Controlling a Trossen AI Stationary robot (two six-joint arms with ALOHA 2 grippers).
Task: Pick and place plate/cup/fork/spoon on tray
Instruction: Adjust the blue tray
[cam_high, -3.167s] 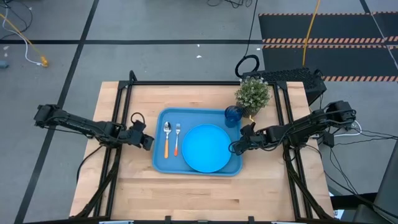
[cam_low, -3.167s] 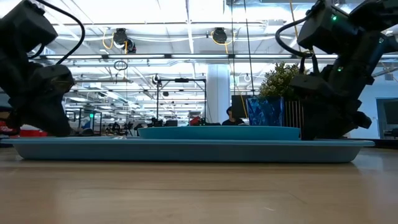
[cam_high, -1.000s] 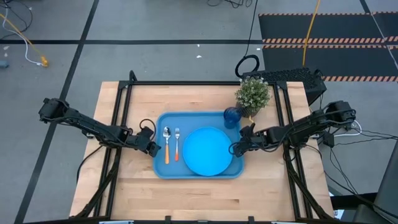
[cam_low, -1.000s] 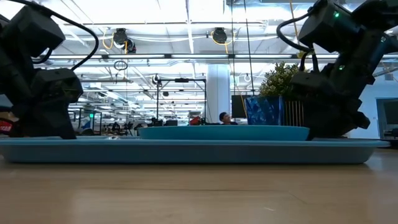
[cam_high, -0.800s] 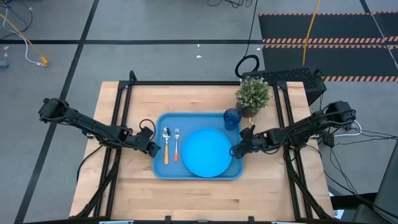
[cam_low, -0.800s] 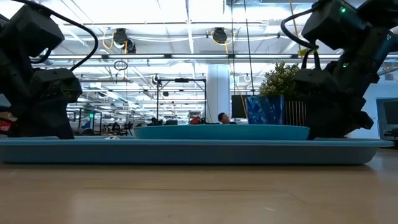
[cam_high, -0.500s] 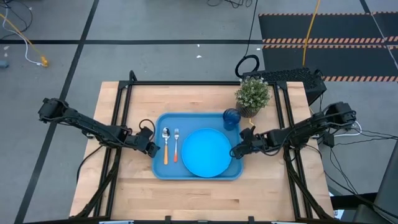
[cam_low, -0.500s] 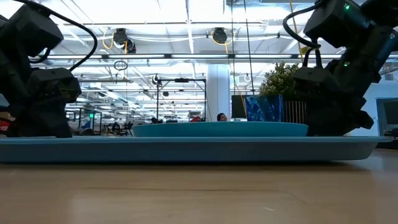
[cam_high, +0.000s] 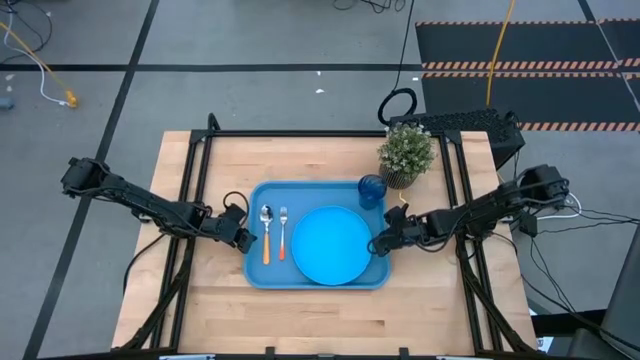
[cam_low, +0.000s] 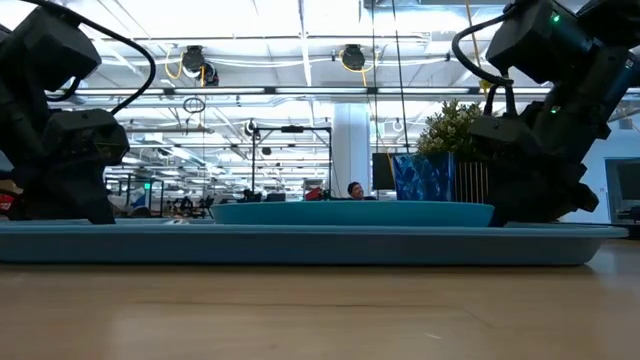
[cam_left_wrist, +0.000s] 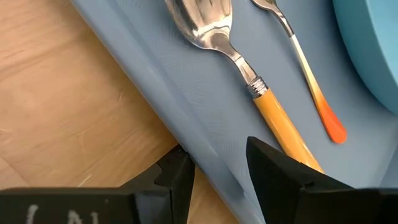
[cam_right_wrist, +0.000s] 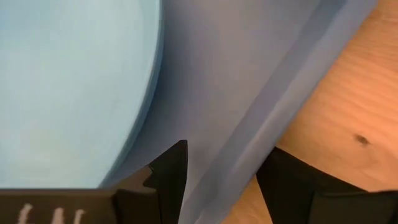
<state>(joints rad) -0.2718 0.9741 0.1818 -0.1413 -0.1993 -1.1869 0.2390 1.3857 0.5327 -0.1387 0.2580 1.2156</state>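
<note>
High view shows one rectangular light-blue tray (cam_high: 255, 274) with rounded corners at the middle of the wooden surface (cam_high: 330, 310). On it lie four things: one round flat plate (cam_high: 332, 242) right of centre, one small translucent cup (cam_high: 372, 189) at the tray's 1 o'clock corner, one spoon (cam_high: 267, 232) and one fork (cam_high: 283, 229), both with orange handles and metal heads, side by side at 9 o'clock. One potted plant (cam_high: 405, 153) stands just beyond the cup. Two claws work: the left claw (cam_left_wrist: 217, 171) grips the tray's raised rim at 9 o'clock, and the right claw (cam_right_wrist: 221, 165) grips the rim at 3 o'clock, fingers astride it.
</note>
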